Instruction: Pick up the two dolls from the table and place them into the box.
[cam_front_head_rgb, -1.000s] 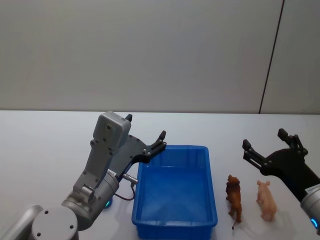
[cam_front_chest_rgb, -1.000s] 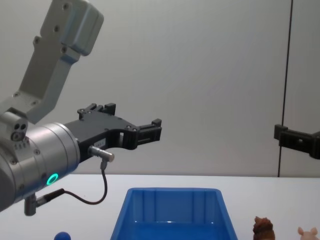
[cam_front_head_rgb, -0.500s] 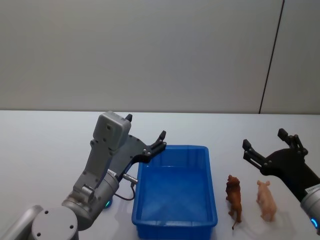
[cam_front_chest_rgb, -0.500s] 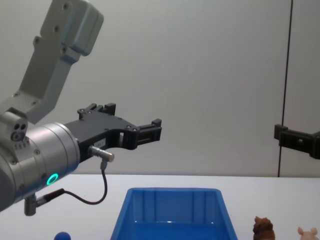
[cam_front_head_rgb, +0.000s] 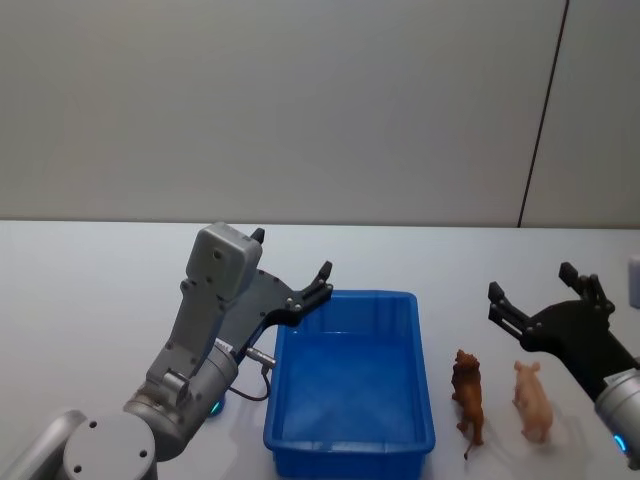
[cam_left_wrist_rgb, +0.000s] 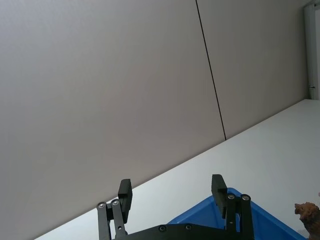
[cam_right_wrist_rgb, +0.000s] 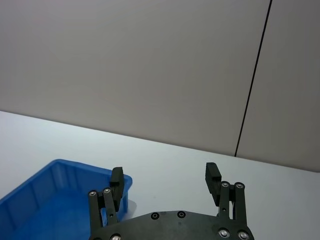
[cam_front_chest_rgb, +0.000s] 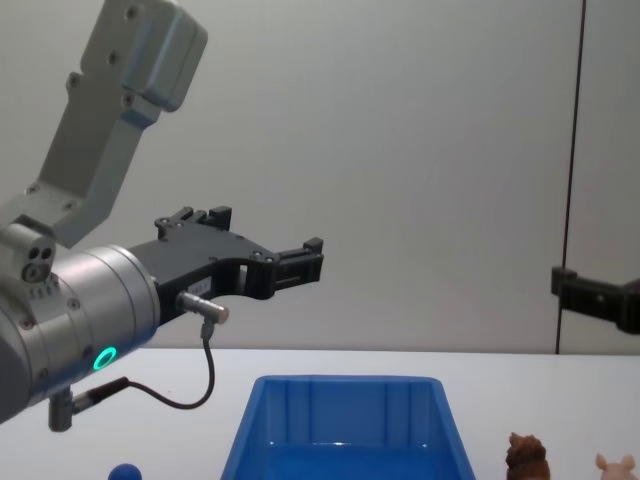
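The blue box (cam_front_head_rgb: 345, 297) stands on the white table (cam_front_head_rgb: 90, 300), its inside bare. To its right stand a shaggy brown doll (cam_front_head_rgb: 467, 396) and a pale pink doll (cam_front_head_rgb: 532, 401). My right gripper (cam_front_head_rgb: 531, 283) hovers open just behind and above these two, touching neither. Above the box's left far corner my left gripper (cam_front_head_rgb: 292, 255) is held open and empty. From the chest, a small blue ball (cam_front_chest_rgb: 123, 472) shows low on the left, under the left arm; the box (cam_front_chest_rgb: 345, 382), brown doll (cam_front_chest_rgb: 527, 458) and pink doll (cam_front_chest_rgb: 613, 465) also show.
A grey wall with a dark vertical seam (cam_front_head_rgb: 540, 120) rises behind the table. The left arm's grey body (cam_front_head_rgb: 205, 330) stands beside the box's left wall. Bare tabletop lies far left and behind the box.
The right gripper has shifted slightly to the right and lower, still open. The left arm, the box and the dolls have not moved.
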